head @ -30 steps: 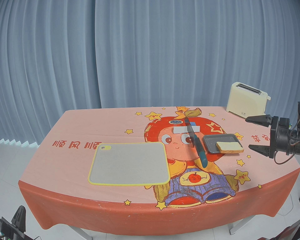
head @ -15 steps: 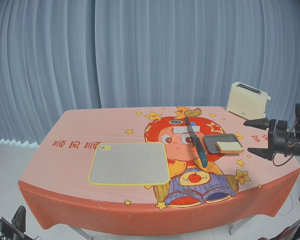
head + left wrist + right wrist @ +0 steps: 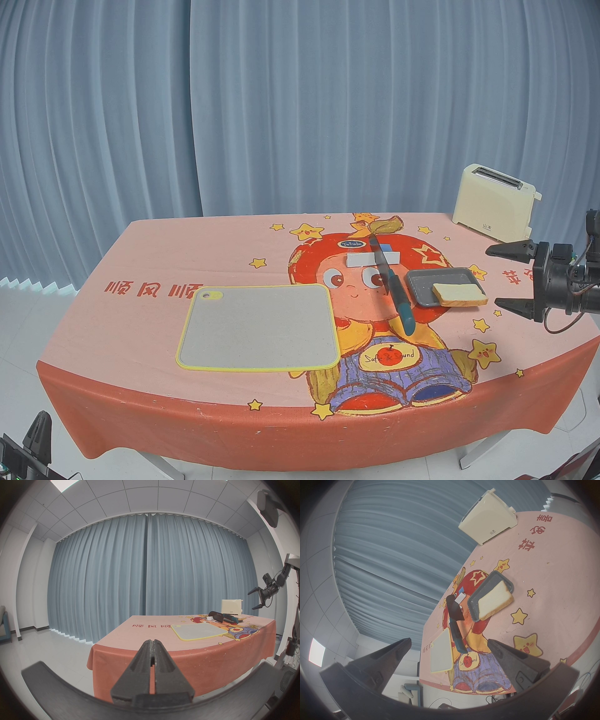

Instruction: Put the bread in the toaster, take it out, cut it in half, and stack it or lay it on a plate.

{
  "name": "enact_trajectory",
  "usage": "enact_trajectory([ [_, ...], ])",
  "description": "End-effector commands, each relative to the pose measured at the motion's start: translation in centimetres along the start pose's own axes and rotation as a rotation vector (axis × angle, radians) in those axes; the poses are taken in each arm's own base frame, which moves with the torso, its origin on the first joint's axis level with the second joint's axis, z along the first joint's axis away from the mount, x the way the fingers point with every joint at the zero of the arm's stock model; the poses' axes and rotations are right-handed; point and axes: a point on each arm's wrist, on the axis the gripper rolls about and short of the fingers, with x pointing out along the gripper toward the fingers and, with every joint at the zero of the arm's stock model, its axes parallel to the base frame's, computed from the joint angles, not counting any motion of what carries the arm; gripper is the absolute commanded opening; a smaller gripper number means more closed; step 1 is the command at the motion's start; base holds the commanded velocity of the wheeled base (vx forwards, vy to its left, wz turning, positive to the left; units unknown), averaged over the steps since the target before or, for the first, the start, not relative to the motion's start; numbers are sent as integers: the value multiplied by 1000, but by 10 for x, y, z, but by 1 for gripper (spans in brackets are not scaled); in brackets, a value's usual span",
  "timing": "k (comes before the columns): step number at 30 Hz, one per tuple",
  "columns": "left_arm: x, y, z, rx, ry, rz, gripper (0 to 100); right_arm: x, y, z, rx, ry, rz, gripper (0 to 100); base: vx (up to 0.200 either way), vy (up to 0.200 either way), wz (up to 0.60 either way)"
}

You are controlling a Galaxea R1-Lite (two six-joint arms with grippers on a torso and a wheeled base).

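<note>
The bread covered the near right corner of the tray. The blade of the knife crossed a white card, hiding its middle. Inside the slots of the toaster nothing could be seen. The arm behind the right gripper ran off the head view's edge. From the left wrist, the bread was too small to make out.

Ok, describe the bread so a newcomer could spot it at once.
Find the cream toaster at the far right corner of the pink table. In front of it lies a dark tray. The bread is the pale square slice overhanging its near right corner, tan-crusted, unlike the dark knife alongside.
</note>
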Motion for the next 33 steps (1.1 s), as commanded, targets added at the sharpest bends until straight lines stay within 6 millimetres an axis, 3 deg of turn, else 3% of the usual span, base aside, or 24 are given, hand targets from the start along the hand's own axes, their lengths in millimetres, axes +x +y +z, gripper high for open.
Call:
enact_trajectory([
  [1,0,0,-5,0,1,1,0,2,-2,2,6,0,-8,100,0,0,0],
  [33,0,0,-5,0,1,1,0,30,-26,15,91,50,-77,100,0,0,0],
])
